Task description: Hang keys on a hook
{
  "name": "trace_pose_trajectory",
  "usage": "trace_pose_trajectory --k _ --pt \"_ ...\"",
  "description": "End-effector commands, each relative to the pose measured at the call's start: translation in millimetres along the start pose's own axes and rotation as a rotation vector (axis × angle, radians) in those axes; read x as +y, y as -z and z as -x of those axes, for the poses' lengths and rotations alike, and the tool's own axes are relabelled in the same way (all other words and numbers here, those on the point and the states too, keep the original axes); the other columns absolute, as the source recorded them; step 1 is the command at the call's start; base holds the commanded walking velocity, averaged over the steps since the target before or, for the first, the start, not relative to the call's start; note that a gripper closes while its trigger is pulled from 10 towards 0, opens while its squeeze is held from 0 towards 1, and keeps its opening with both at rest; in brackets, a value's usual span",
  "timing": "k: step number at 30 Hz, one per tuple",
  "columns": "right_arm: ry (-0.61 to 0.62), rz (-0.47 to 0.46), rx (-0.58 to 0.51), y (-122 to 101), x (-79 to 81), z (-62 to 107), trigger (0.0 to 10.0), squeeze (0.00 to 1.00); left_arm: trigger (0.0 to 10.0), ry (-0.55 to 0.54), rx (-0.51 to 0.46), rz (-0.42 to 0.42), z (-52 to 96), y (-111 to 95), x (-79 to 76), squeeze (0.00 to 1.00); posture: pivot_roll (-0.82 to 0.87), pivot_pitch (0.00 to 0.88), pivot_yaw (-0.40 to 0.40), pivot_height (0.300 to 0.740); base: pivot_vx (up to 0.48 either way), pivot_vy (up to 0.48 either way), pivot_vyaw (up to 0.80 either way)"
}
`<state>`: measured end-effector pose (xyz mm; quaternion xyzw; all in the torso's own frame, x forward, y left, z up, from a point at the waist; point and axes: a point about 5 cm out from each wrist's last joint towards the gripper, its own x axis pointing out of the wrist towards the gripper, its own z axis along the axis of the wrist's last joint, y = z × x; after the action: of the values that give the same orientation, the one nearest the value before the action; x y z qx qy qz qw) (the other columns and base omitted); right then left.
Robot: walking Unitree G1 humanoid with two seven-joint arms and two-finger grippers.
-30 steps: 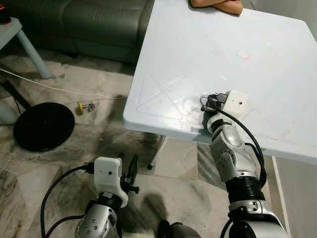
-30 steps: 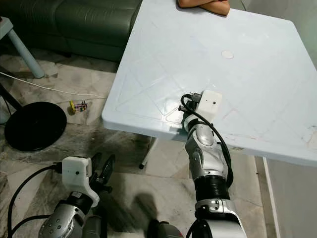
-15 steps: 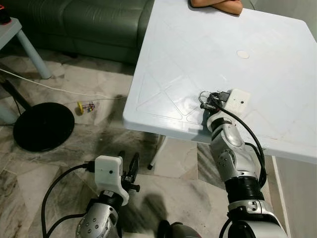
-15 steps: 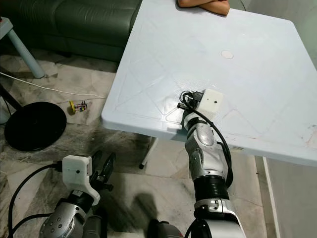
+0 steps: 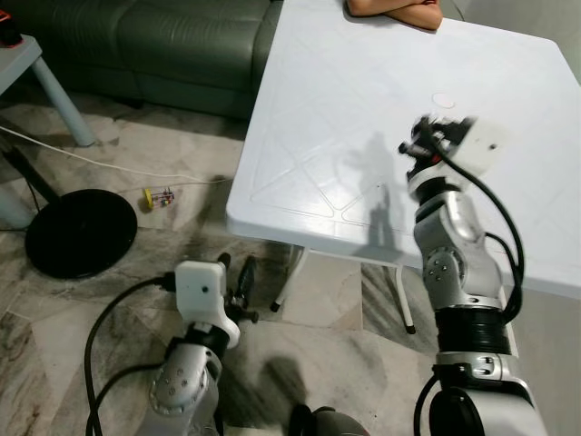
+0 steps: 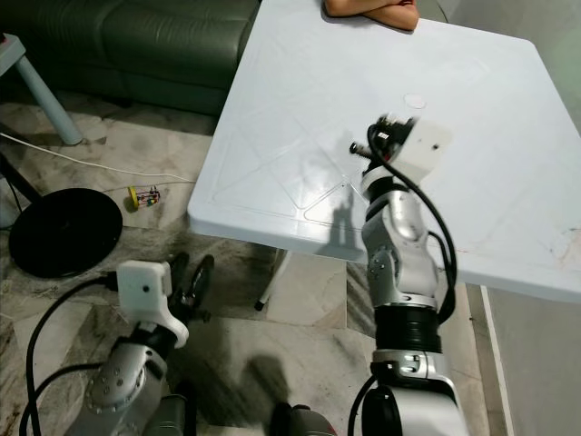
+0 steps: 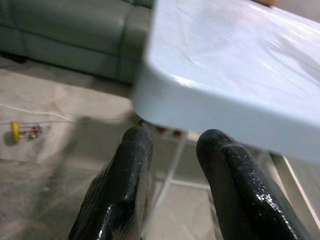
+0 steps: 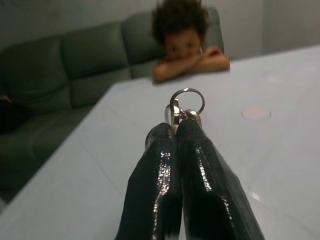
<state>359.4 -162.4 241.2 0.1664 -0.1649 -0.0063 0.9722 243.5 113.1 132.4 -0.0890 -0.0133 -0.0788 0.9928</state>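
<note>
1. Right gripper [image 8: 176, 131] now up off the pale blue plastic surface [image 5: 345, 109], where a second ago it sat low near the front edge. Fingers pinched tight on the small silver key ring with keys [image 8: 184, 107], ring poking out past the tips.
2. Looks like the pickup is done and the carry has started. Shadow of the arm on the surface around 9 o'clock of the wrist backs up that it's airborne.
3. No hook visible anywhere yet, so probably needs a turn or a walk to find it.
4. Left gripper [image 7: 172, 150] hanging low at 7 o'clock of the head view, just under and in front of the surface's near corner. Fingers slightly parted, nothing between them.
5. Person with folded arms [image 5: 392, 9] leaning on the far edge at 12 o'clock, straight ahead of the keys in the right wrist view. Worth not swinging that way.
6. Dark green leather sofa [image 5: 136, 41] at 10 to 11 o'clock, black round stand base [image 5: 80, 230] and white cable [image 5: 100, 162] on the marble floor [image 5: 118, 272] at 9 o'clock, plus a small yellow toy [image 5: 156, 195] nearby.
7. Open floor mostly right below at 6 o'clock, so backing off seems the easiest route.
</note>
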Motion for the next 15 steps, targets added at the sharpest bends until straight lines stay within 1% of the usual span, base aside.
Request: trace_pose_trajectory --k 1,2,3,4,5,6,8,10,12,13,14,15 --pt "-0.018 0.015 -0.008 -5.1 -3.0 4.8 0.0 0.00 10.0 -0.029 -0.027 0.073 -7.3 -4.2 -2.1 0.00 0.15 0.189 -0.135 0.740 0.000 0.000 0.00" --pt "-0.035 0.048 -0.007 -5.2 -3.2 8.7 0.1 0.00 10.0 -0.031 -0.041 0.080 -12.6 -8.7 -0.8 0.00 0.15 0.188 -0.135 0.740 0.000 0.000 0.00" --pt "-0.073 0.078 -0.018 -6.0 -1.6 12.4 3.9 0.00 10.0 -0.030 -0.049 0.074 -16.0 -11.4 -0.2 0.00 0.15 0.186 -0.135 0.740 0.000 0.000 0.00" --pt "-0.124 0.092 -0.043 -7.4 0.7 17.1 10.0 0.00 10.0 -0.029 -0.057 0.065 -19.0 -14.2 0.4 0.00 0.15 0.186 -0.135 0.740 0.000 0.000 0.00" --pt "-0.194 0.117 -0.069 -8.1 3.8 23.9 10.0 0.00 10.0 -0.028 -0.063 0.059 -22.5 -16.8 1.5 0.00 0.14 0.181 -0.135 0.740 0.000 0.000 0.00" --pt "-0.194 0.117 -0.069 -8.1 3.8 23.9 10.0 0.00 10.0 -0.028 -0.063 0.059 -22.5 -16.8 1.5 0.00 0.14 0.181 -0.135 0.740 0.000 0.000 0.00" --pt "-0.312 0.142 -0.077 -5.5 7.0 38.1 10.0 0.00 10.0 -0.022 -0.088 0.052 -27.6 -22.4 3.8 0.00 0.14 0.178 -0.136 0.740 0.000 0.000 0.00" --pt "-0.332 0.137 -0.070 -1.8 4.8 50.5 10.0 0.00 10.0 -0.005 -0.109 0.049 -29.3 -26.0 6.3 0.00 0.13 0.169 -0.133 0.740 0.000 0.000 0.00" --pt "-0.339 0.126 -0.058 1.4 1.7 62.9 10.0 0.00 10.0 0.002 -0.113 0.047 -27.5 -28.0 8.8 0.00 0.13 0.164 -0.133 0.740 0.000 0.000 0.00" --pt "-0.341 0.138 -0.053 2.6 0.3 69.9 10.0 0.00 10.0 0.011 -0.124 0.041 -25.7 -29.5 9.8 0.00 0.13 0.161 -0.131 0.740 0.000 0.000 0.00" --pt "-0.339 0.150 -0.050 3.7 -0.8 74.7 10.0 0.00 10.0 0.017 -0.130 0.030 -24.5 -30.1 10.6 0.00 0.13 0.157 -0.130 0.740 0.000 0.000 0.00" --pt "-0.339 0.150 -0.050 3.7 -0.8 74.7 10.0 0.00 10.0 0.017 -0.130 0.030 -24.5 -30.1 10.6 0.00 0.13 0.157 -0.130 0.740 0.000 0.000 0.00"
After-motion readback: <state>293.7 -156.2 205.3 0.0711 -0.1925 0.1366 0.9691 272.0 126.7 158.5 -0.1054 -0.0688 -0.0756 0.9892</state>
